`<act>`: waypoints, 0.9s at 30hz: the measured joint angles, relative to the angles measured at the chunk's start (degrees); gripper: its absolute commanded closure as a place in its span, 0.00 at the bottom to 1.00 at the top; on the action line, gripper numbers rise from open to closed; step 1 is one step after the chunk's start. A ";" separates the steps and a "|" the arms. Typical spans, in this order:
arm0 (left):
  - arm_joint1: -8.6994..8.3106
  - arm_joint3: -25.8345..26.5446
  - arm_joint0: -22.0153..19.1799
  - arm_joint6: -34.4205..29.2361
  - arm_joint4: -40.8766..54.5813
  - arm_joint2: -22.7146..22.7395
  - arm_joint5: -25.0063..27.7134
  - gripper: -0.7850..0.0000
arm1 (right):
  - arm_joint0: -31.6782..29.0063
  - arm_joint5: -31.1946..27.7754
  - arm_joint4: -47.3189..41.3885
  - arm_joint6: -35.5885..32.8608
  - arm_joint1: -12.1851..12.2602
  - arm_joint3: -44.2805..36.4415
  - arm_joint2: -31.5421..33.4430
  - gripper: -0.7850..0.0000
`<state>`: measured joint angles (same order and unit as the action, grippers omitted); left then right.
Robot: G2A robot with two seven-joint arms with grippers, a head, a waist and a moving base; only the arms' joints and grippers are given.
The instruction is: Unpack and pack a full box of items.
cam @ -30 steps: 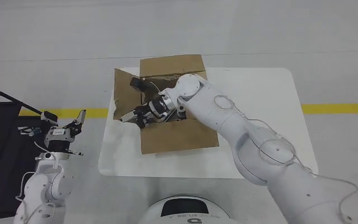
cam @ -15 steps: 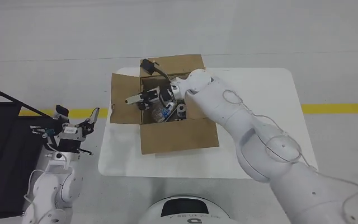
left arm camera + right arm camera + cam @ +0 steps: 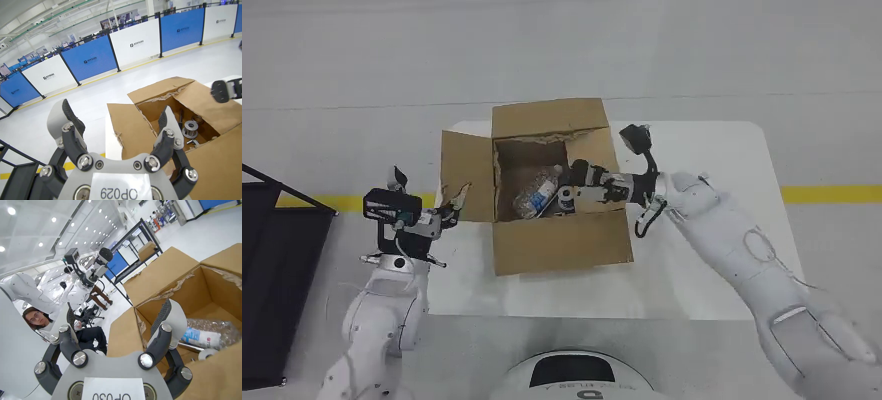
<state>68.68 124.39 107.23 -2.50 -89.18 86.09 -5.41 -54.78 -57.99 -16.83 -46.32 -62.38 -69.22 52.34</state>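
A cardboard box [image 3: 562,245] sits on the white surface [image 3: 712,160], flaps spread so its plastic bottle [image 3: 535,193] is reachable; the right gripper [image 3: 118,307], fingers released, draws back to the right over the box's rim, empty, while the left gripper [image 3: 115,107], likewise released, hovers just outside the box's left flap.

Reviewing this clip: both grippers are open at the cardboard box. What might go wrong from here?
1. The open left gripper sits close to the torn side flap of the brown cardboard box. It may snag the flap and drag the box along the white table.
2. The crumpled clear plastic bottle lies in the box with silver metal parts. The open right gripper may crush the bottle or let it slip.
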 measured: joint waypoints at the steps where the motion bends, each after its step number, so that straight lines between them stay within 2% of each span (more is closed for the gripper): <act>1: 0.10 -0.52 -0.83 -0.55 -0.99 -1.20 -0.50 0.00 | -2.42 0.00 -0.09 0.00 1.27 -2.07 2.38 0.00; 3: 0.32 -1.59 -2.39 -1.85 -3.01 -3.29 -1.58 0.00 | -7.30 0.00 -0.48 0.02 3.53 -5.59 7.24 0.00; 6: 0.63 -3.29 -4.20 -4.00 -5.37 -4.96 -3.93 0.00 | -12.03 0.00 -1.38 0.03 5.40 -7.86 12.12 0.00; 12: 1.40 -9.80 -7.94 -6.79 -11.87 -5.89 -13.69 0.00 | -16.87 -0.01 -3.61 0.04 7.12 -9.67 17.82 0.00; 17: 2.04 -14.62 -11.05 -9.00 -12.17 -7.02 -16.63 0.00 | -16.13 -0.01 -6.11 0.04 7.63 -7.03 18.27 0.00; 23: 3.20 -20.73 -16.80 -15.87 -11.18 -9.26 -20.48 0.00 | -13.29 -0.01 -7.65 0.04 7.61 -3.45 15.25 0.00; 27: 4.04 -25.13 -20.26 -20.33 -14.28 -12.52 -22.01 0.00 | -12.19 -0.01 -7.47 0.03 7.90 -1.96 14.12 0.00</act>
<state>72.72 99.26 86.97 -22.84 -103.47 73.57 -27.42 -66.98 -58.00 -24.30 -46.28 -54.48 -71.18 66.45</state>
